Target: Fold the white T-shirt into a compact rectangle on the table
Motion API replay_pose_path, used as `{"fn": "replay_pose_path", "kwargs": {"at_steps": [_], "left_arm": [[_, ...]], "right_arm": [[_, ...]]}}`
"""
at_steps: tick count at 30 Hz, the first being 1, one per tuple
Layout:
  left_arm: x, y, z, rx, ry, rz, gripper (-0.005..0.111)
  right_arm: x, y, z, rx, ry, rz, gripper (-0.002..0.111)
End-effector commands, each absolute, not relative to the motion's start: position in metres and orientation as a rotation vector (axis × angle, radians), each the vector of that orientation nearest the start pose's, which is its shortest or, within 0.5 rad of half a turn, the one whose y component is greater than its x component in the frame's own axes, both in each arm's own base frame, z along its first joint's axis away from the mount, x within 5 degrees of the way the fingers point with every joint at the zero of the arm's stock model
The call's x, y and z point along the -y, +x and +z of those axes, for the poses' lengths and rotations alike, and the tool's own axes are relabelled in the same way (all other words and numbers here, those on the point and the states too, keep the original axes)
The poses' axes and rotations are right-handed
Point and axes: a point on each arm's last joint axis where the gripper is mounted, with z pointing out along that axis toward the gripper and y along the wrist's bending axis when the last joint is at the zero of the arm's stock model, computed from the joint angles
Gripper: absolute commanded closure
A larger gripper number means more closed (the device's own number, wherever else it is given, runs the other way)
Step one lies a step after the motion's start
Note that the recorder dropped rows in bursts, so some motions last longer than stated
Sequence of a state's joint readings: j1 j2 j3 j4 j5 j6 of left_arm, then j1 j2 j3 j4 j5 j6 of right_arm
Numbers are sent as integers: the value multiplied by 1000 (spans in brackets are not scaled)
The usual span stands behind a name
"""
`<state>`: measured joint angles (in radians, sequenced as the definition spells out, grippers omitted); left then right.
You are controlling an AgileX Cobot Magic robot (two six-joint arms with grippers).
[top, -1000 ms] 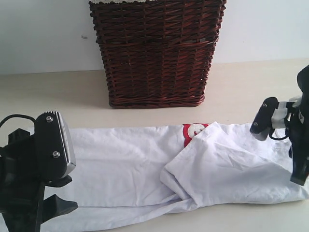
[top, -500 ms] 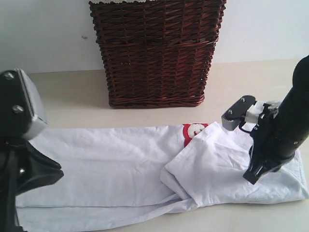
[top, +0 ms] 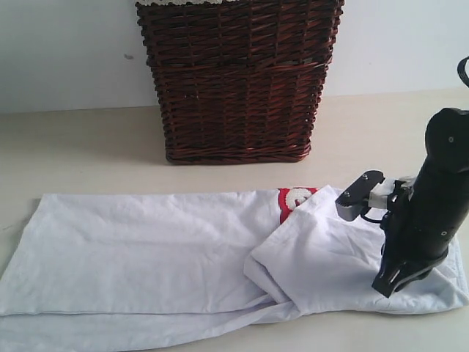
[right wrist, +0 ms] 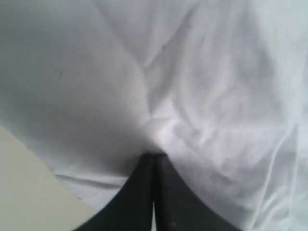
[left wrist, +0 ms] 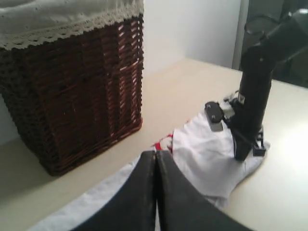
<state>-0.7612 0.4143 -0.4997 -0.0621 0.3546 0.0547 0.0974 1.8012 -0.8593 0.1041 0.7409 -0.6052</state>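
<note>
The white T-shirt (top: 146,249) lies flat as a long band across the table (top: 88,139), one sleeve folded over at the right and a patch of red lettering (top: 295,198) showing. My right gripper (top: 386,284) is shut, its tips pressed down on the shirt's right end. In the right wrist view creases in the shirt (right wrist: 192,72) run together at the right gripper (right wrist: 154,156); whether cloth is nipped is unclear. My left gripper (left wrist: 156,153) is shut and empty, raised above the shirt (left wrist: 207,154), and is out of the exterior view.
A tall dark wicker basket (top: 238,81) with a lace-trimmed white liner stands behind the shirt against the wall. Bare table runs between the basket and the shirt. The shirt's front hem has bare table in front of it.
The left arm has left the exterior view and its gripper has shut. The right gripper moved in from the right edge onto the shirt, came down and shut. The shirt has not shifted.
</note>
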Motion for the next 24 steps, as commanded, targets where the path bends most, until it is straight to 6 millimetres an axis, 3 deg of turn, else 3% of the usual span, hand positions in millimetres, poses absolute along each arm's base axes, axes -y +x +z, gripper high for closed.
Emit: {"fn": "replay_pose_path", "kwargs": {"at_steps": [1,9,24], "left_arm": [[55,54,311,-1609,526,-712,107],[51,51,310,-1588,522,-715,107],[50,51,309,-1585,525,-697,107]], "right_arm": [[-32,279,144,-2911,-944,66,108],[-33,290,179,-2730,-572,38,108],[-33,298,186,-2625,-538,10,108]]}}
